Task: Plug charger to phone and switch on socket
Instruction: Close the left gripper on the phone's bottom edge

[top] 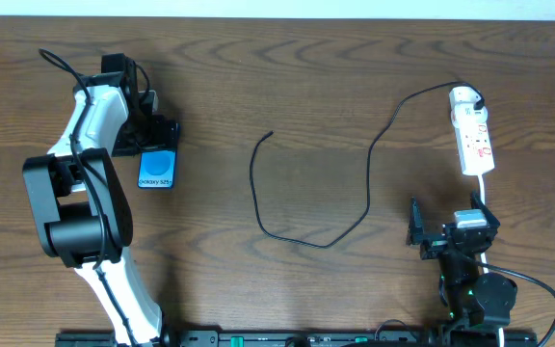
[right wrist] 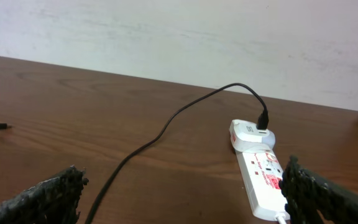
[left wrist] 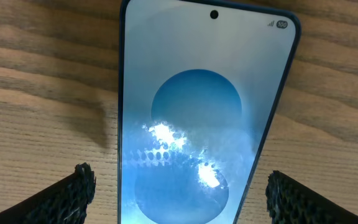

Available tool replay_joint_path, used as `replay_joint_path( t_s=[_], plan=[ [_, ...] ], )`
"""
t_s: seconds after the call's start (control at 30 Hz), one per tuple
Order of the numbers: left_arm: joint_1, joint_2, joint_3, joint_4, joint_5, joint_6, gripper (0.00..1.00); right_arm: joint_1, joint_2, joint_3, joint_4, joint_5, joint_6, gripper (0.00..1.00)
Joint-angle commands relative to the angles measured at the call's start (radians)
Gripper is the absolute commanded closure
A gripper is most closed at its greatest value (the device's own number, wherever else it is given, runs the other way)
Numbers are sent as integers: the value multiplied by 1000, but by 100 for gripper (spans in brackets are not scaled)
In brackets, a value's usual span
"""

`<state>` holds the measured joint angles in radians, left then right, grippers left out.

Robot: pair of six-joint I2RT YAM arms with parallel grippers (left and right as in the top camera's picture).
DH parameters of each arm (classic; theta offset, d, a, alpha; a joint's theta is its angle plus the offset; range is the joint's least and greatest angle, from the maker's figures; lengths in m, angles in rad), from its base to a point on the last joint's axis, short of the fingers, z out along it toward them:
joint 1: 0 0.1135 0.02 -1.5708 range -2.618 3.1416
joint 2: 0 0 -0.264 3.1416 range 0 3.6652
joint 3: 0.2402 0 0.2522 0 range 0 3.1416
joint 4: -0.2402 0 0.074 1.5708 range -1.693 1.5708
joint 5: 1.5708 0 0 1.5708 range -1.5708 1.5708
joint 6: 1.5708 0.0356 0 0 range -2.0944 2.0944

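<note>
We see L gripper (left wrist: 179, 194) wide open over slim blue-screened phone (left wrist: 207, 99), holding nothing; R gripper (right wrist: 185, 200) wide open, empty.

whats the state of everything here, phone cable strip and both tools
phone, screen lit, flat on the table, nothing plugged in
charger cable, one end in the adapter, plug tip lying loose, apart from the phone
adapter, seated in the power strip
power strip, lying flat, switch position too small to tell
left tool, open, over the phone, not gripping it
right tool, open, empty
</note>
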<state>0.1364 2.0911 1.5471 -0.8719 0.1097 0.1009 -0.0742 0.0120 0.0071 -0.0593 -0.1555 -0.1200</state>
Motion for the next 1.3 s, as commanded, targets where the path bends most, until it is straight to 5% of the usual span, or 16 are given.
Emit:
replay_joint_path(
  t_s=[0.0, 1.07, 1.27],
  plan=[
    [1, 13, -8, 3, 10, -13, 10, 3, -5, -2, -4, 7, 11, 1],
    [-18, 94, -59, 75, 9, 23, 11, 3, -5, -2, -4, 7, 11, 1],
    [-18, 94, -59, 77, 9, 23, 18, 3, -5, -2, -4, 7, 11, 1]
  ],
)
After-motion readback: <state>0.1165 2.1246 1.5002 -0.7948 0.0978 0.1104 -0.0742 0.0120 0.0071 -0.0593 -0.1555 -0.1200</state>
